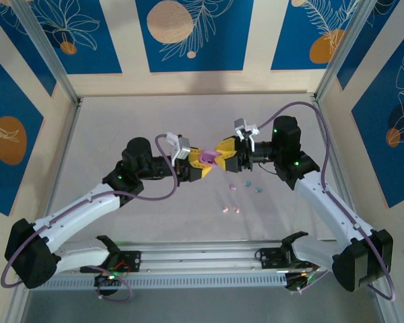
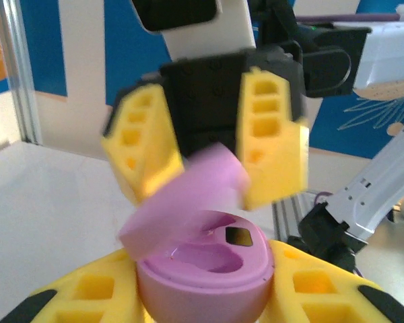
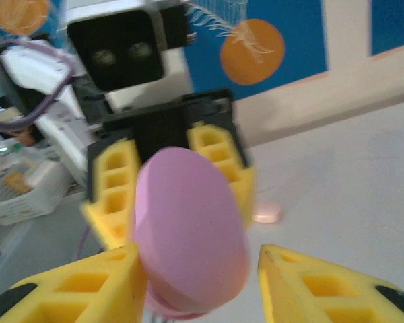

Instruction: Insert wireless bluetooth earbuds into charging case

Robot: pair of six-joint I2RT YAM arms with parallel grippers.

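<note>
- Left gripper [image 1: 202, 163], mid-frame, clamps the purple case [image 2: 209, 282] by its base; right gripper [image 1: 224, 153] sits part-open, loose around the lid [image 2: 188, 195].
- Lid could easily flop shut if that loose hold slips.

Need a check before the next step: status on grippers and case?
Left gripper clamped on purple case, lid open. Right gripper open around lid. Earbuds loose on table. Nothing blocking the case.
</note>
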